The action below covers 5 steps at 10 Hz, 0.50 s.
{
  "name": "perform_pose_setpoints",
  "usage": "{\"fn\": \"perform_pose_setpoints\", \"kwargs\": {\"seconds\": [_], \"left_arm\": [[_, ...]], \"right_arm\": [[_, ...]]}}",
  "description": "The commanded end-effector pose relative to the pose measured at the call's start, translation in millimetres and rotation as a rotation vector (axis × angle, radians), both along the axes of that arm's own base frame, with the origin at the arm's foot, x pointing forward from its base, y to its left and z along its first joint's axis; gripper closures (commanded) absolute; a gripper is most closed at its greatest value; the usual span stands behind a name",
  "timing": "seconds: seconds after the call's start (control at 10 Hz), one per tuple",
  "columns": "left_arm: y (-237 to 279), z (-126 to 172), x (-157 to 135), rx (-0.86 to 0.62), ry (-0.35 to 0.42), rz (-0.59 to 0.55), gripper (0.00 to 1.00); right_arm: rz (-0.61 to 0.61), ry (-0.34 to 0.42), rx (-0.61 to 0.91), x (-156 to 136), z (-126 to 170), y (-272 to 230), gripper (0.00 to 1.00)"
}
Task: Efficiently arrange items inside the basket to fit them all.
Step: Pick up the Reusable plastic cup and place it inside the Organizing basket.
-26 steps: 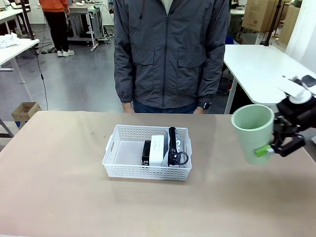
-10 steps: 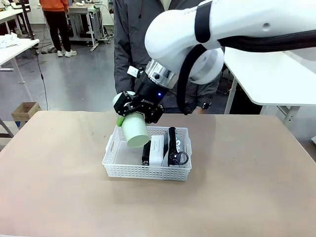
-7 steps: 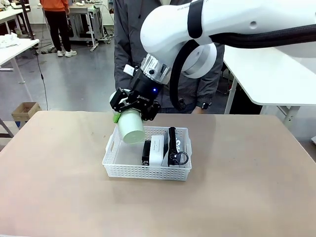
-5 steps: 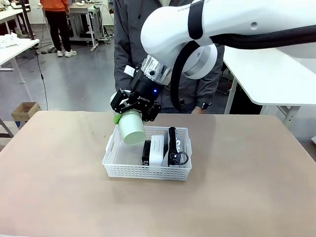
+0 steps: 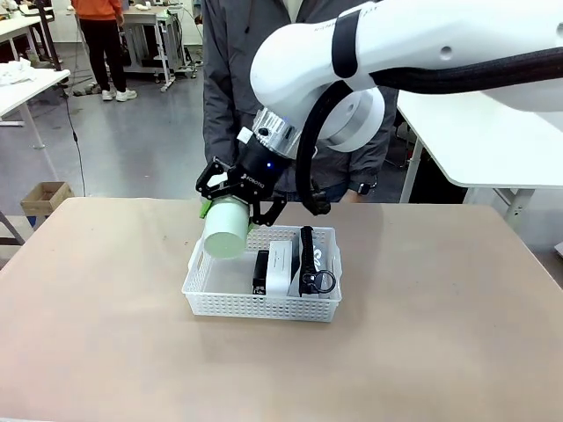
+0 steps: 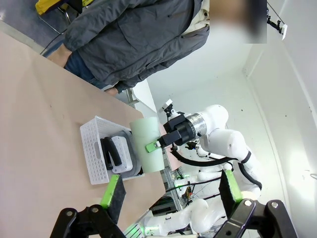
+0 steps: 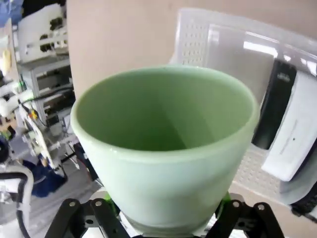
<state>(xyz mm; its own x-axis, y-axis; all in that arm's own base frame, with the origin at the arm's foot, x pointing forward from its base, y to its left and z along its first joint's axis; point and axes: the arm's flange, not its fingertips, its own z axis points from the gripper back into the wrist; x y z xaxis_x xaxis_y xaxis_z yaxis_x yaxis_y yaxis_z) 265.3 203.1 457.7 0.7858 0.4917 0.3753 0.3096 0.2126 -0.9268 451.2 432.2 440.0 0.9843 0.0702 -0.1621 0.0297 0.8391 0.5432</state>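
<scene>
My right gripper point(image 5: 236, 200) is shut on the tall pale green cup point(image 5: 224, 230), which hangs tilted just above the left end of the white lattice basket point(image 5: 255, 306). In the basket lie a black stapler point(image 5: 260, 272), a small white box point(image 5: 280, 266) and a grey pouch with a black strap and ring point(image 5: 314, 261). The right wrist view looks into the cup point(image 7: 163, 144), with the basket point(image 7: 198, 39) and the box point(image 7: 292, 144) below it. My left gripper point(image 6: 170, 191) is open and holds nothing, far from the basket point(image 6: 91, 158) and the cup point(image 6: 147, 145).
A person in a grey jacket point(image 5: 237, 88) stands at the table's far edge right behind the basket, hands down. The tan tabletop point(image 5: 106, 334) lies bare around the basket. White tables stand beyond on both sides.
My right arm swung the cup in from the far right to above the basket. Over the last second it shifted slightly left and tilted more.
</scene>
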Motion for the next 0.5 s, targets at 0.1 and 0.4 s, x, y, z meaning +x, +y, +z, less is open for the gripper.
{"fn": "perform_pose_setpoints", "kwargs": {"seconds": [0.1,0.4], "left_arm": [[-2.3,4.4,0.7,-0.024,-0.01,0.007,0.0],[-2.3,4.4,0.7,-0.024,-0.01,0.007,0.0]], "right_arm": [[-0.143,0.018,-0.071,-8.8,-23.1,13.0,0.16],[-0.095,0.012,-0.139,-0.9,-50.7,17.6,0.16]]}}
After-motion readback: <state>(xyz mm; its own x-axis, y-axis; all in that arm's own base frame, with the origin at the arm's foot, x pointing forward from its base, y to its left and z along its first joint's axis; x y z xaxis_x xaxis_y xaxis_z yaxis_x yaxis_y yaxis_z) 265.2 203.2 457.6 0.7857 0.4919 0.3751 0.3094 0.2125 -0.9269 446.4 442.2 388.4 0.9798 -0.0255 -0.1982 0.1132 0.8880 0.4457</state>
